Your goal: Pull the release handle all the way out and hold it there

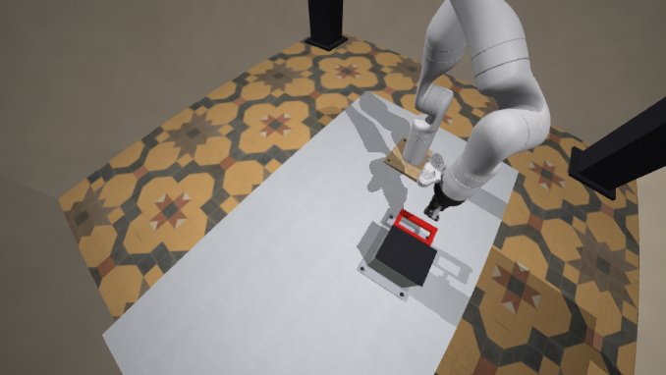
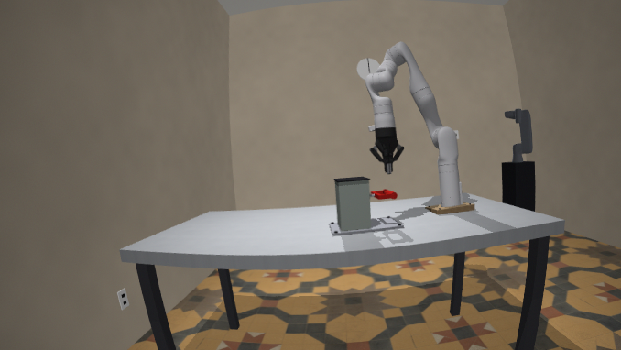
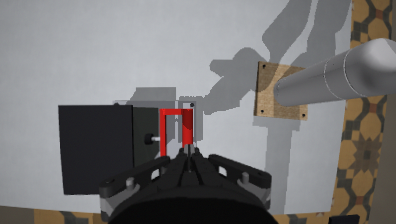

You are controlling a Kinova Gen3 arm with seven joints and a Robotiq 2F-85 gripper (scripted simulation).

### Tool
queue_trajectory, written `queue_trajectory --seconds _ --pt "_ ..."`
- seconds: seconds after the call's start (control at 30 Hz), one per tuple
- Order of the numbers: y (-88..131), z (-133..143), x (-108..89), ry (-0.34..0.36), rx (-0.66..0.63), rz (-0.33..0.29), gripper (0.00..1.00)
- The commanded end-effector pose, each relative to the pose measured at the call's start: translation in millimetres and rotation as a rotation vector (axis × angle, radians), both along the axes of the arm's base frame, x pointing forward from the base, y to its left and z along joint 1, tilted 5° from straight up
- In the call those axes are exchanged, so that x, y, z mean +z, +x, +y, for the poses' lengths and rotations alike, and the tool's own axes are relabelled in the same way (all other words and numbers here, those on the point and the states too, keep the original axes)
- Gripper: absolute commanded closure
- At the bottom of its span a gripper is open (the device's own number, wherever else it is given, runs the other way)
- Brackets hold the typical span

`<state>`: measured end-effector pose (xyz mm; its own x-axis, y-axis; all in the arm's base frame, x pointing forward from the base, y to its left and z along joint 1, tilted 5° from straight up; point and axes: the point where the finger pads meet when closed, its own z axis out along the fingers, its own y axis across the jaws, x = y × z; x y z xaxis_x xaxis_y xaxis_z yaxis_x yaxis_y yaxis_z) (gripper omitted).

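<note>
The red release handle (image 1: 416,223) is a rectangular loop that sticks out of a dark box (image 1: 405,256) on a grey baseplate. It also shows in the side view (image 2: 384,194) and in the wrist view (image 3: 176,131). My gripper (image 2: 388,171) hangs in the air above the handle, with clear space between fingertips and handle. Its fingers are shut on nothing. In the wrist view the fingertips (image 3: 188,150) meet over the handle's outer bar. In the top view the gripper (image 1: 433,213) is just beyond the handle's far end.
The arm's base stands on a wooden plate (image 1: 406,164) at the table's far end. A black stand with a grey camera mount (image 2: 518,156) is beside the table. The table edge runs close to the box's right side.
</note>
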<state>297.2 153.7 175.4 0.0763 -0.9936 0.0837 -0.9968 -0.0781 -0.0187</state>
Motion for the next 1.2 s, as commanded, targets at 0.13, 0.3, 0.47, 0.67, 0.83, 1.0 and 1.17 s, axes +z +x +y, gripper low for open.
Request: queue_trajectory --seconds 0.13,0.3,0.47,0.67,0.83,1.0,1.17 --pt "0.3 0.2 0.4 0.000 0.000 -0.001 1.00" --pt "0.3 0.2 0.4 0.000 0.000 -0.001 1.00" --pt "0.3 0.2 0.4 0.000 0.000 -0.001 0.51" --pt "0.3 0.2 0.4 0.000 0.000 -0.001 0.51" --pt "0.3 0.2 0.4 0.000 0.000 -0.001 0.51" --pt "0.3 0.2 0.4 0.000 0.000 -0.001 0.51" --pt "0.3 0.2 0.4 0.000 0.000 -0.001 0.51"
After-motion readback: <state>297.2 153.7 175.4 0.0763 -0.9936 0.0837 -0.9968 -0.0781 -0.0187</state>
